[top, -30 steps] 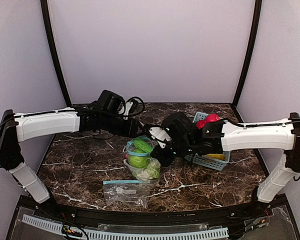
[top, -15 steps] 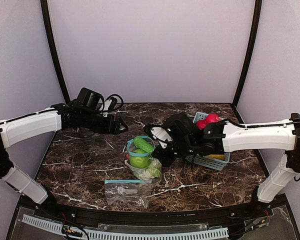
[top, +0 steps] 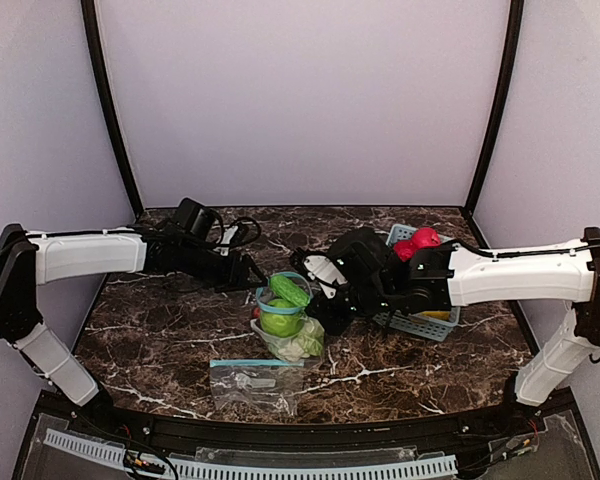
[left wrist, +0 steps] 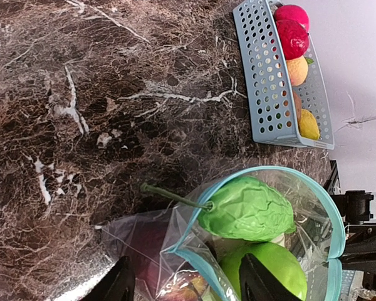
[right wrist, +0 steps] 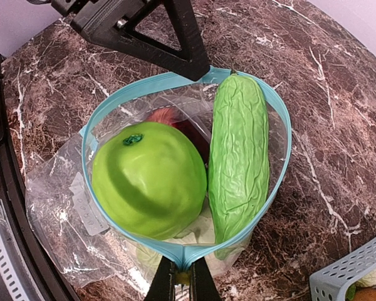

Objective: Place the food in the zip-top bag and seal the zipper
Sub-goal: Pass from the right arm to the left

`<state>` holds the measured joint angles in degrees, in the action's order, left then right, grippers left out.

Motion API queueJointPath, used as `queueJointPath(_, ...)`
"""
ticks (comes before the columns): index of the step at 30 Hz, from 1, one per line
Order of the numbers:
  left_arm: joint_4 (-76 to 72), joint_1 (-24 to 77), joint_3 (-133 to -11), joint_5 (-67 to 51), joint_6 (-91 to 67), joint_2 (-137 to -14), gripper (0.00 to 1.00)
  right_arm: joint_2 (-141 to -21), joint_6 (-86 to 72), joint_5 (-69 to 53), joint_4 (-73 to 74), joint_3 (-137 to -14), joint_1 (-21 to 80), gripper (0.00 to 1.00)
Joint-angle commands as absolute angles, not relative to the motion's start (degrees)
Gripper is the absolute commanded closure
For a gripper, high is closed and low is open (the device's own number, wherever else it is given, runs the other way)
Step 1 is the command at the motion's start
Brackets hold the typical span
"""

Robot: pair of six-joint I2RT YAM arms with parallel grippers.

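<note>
We see the left hand (top: 246, 272) has swung away and come back to the far-left rim of the zip-top bag (top: 290, 340), fingers spread, gripping nothing. The bag stands open on the bench (top: 160, 320), holding a green apple (right wrist: 147, 182) and a green cucumber (right wrist: 241, 157). The right hand (right wrist: 182, 276) pinches its rim. Far right, the blue basket (top: 420, 325) keeps red fruit (top: 415, 240), but filling looks done.

In the middle of the top view, the zip-top bag (top: 283, 318) sits on the table (top: 150, 320). In its mouth an apple (top: 278, 322) lies just below a long vegetable (top: 288, 290). The basket (top: 425, 325) lies to the right of the bag, with food (top: 418, 240) in it. A flat bag (top: 252, 380) lies lower down.
</note>
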<state>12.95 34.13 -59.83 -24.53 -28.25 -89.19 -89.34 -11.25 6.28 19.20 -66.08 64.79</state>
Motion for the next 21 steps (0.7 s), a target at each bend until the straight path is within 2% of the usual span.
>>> queueJointPath(1,9.36,34.19,-58.81,-28.26,-30.5,-89.88,0.46,-87.49,-11.6,7.44,16.7,-65.39,65.28,1.0)
queueJointPath(10,7.91,34.28,-58.39,-31.94,-31.62,-91.51,0.57,-87.52,-11.6,8.08,16.74,-65.22,65.39,1.0)
queueJointPath(14,7.39,34.34,-57.74,-32.79,-32.12,-91.49,0.69,-87.62,-11.65,8.29,16.88,-65.27,65.39,1.0)
queueJointPath(18,6.17,34.43,-57.25,-33.26,-32.35,-90.86,0.87,-87.39,-11.69,8.74,17.07,-65.47,65.37,1.0)
queueJointPath(21,4.18,34.46,-56.67,-33.8,-32.5,-90.04,0.94,-86.87,-11.96,9.25,17.28,-65.3,65.37,0.98)
